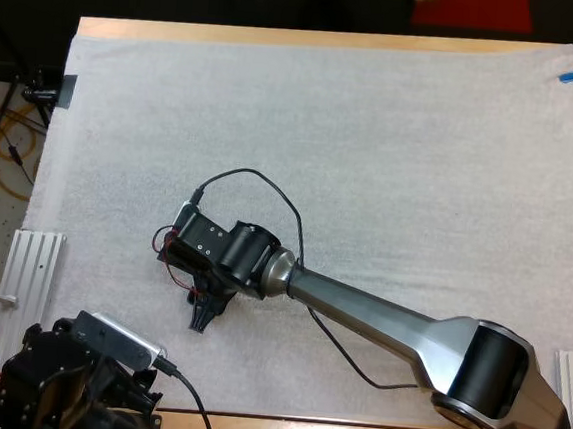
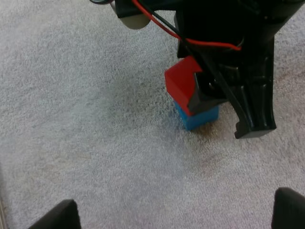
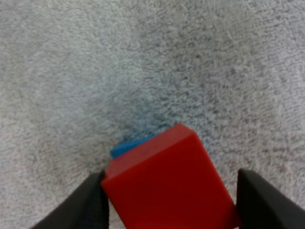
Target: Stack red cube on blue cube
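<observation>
One red cube (image 2: 178, 86), one blue cube (image 2: 199, 119), one white mat (image 1: 374, 132), one wooden table (image 1: 282, 39)

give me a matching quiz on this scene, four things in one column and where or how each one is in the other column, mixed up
Things:
1. red cube
2. blue cube
3. left hand
4. right hand

Place or state:
a. on the mat, under the other cube
b. open, clear of both cubes
c. shut on a cube
d. gripped, on top of the other cube

Pairs: 1-d, 2-a, 3-b, 4-c
</observation>
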Robot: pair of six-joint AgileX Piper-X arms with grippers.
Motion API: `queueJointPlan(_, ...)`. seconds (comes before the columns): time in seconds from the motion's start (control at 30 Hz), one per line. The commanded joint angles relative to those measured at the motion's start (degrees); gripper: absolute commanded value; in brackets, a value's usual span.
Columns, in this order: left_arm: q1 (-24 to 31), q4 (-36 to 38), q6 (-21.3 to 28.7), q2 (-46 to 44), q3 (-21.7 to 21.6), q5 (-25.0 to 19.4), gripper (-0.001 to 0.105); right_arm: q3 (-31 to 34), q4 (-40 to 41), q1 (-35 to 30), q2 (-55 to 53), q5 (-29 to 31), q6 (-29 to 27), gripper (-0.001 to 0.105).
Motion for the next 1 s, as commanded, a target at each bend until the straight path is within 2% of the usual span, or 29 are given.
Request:
queueJointPlan(0.0,-0.16,0.11,-0.69,-0.05,-0.18,-0.59,0.076,-0.48,0.6,0.16,-0.12,-0.84,-0.02,0.036)
queueJointPlan(0.03,-0.16,0.11,-0.69,-0.05,-0.18,-0.59,0.076,-0.48,0.62,0.16,-0.12,-0.84,-0.39,0.043)
queueJointPlan(0.13,-0.16,0.11,-0.69,-0.05,-0.18,-0.59,0.076,-0.48,0.61,0.16,-0.12,-0.84,-0.96,0.053)
queueJointPlan(0.87,-0.16,0.11,-0.69,-0.05,-0.18,-0.59,0.076,-0.48,0.11,0.16,-0.12,-3.23,-0.85,0.054)
queueJointPlan(0.97,-0.16,0.11,-0.69,-0.05,-0.18,-0.59,0.076,-0.48,0.22,0.16,-0.12,-3.23,-0.85,0.068)
